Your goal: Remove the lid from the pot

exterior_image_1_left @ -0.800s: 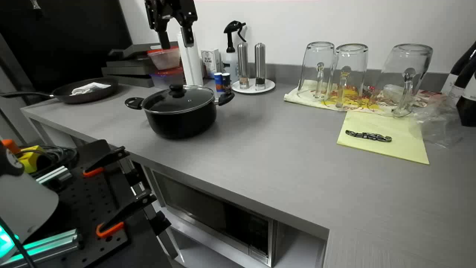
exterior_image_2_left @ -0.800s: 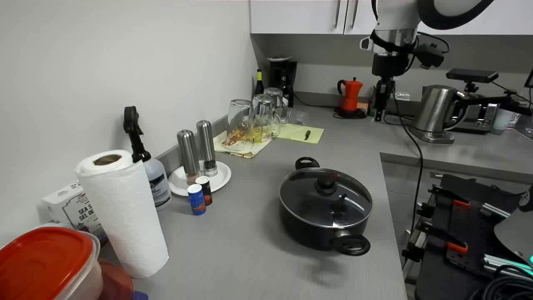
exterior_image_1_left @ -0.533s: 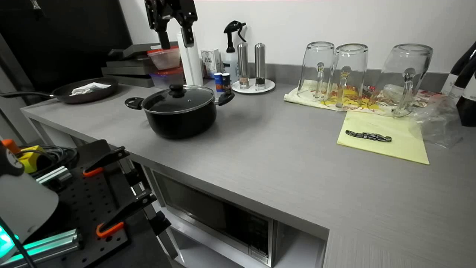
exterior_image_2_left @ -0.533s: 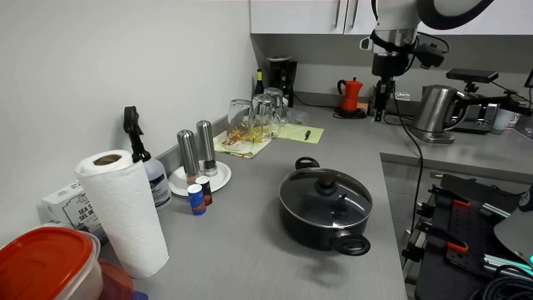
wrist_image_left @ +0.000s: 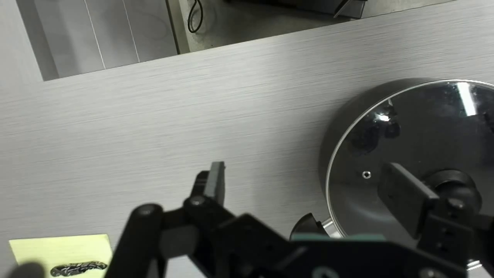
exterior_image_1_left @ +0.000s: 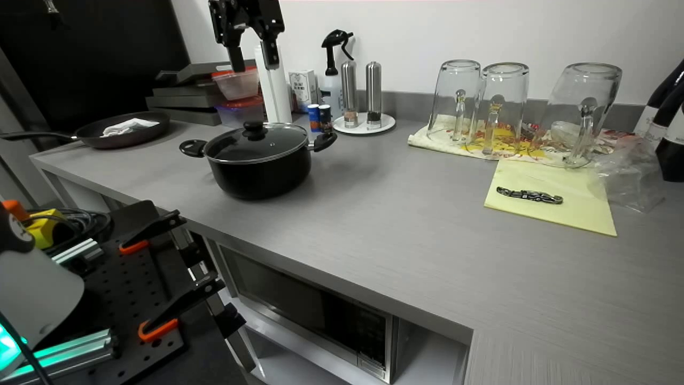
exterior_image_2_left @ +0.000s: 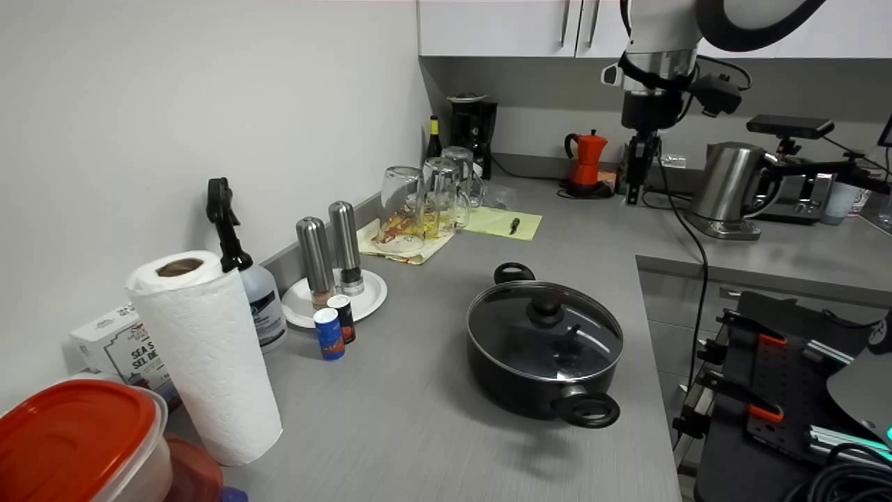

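The black pot (exterior_image_1_left: 259,179) stands on the counter, and it also shows in an exterior view (exterior_image_2_left: 509,394) and the wrist view (wrist_image_left: 341,121). The see-through lid (exterior_image_1_left: 288,140) with a metal rim and dark knob sits on the pot; it also shows in an exterior view (exterior_image_2_left: 516,324) and the wrist view (wrist_image_left: 417,131). My gripper (exterior_image_1_left: 255,67) is open and empty, well above the counter, apart from lid and pot. It also shows in an exterior view (exterior_image_2_left: 633,200). In the wrist view, one finger of the gripper (wrist_image_left: 303,170) overlaps the lid and partly hides the knob.
A plate (exterior_image_2_left: 376,300) with two steel grinders and two small shakers, a paper towel roll (exterior_image_2_left: 209,369) and a spray bottle (exterior_image_2_left: 261,307) stand by the wall. Upturned glass mugs (exterior_image_1_left: 454,101), a yellow sheet (exterior_image_1_left: 561,214) and a frying pan (exterior_image_1_left: 123,133) are on the counter (exterior_image_1_left: 374,230).
The arm and gripper have shifted only very slightly, the fingertips a touch lower in an exterior view. The pot and lid have not moved.
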Motion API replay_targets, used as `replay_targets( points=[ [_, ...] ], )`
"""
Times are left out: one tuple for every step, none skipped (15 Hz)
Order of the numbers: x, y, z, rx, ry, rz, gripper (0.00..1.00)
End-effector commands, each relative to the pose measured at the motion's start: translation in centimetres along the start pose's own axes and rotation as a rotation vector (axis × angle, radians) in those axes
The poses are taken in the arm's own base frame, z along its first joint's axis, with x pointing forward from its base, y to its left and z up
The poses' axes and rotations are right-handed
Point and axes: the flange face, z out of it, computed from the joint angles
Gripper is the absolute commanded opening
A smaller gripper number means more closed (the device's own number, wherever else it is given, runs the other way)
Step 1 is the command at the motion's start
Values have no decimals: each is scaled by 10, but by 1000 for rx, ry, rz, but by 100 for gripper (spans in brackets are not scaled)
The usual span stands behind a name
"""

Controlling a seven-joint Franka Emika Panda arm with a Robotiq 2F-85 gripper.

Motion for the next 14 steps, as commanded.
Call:
replay_targets(
  points=[
    [11,-4,3,10,9,-24,100],
    [14,-8,5,17,9,-38,100],
    [16,-10,7,21,10,-48,100],
    [20,-15,10,27,11,-62,100],
    [23,-19,13,28,9,-75,100],
    [28,-25,16,32,9,-94,100],
    [31,-29,18,34,10,-108,100],
    [37,-34,20,39,12,-127,100],
    [42,-40,23,41,16,-143,100],
    [48,-47,26,44,17,-163,100],
    [53,-53,28,45,20,-183,100],
    [59,-61,30,47,23,-206,100],
    [64,-67,32,50,24,-226,100],
    [69,-75,34,54,25,-249,100]
  ],
)
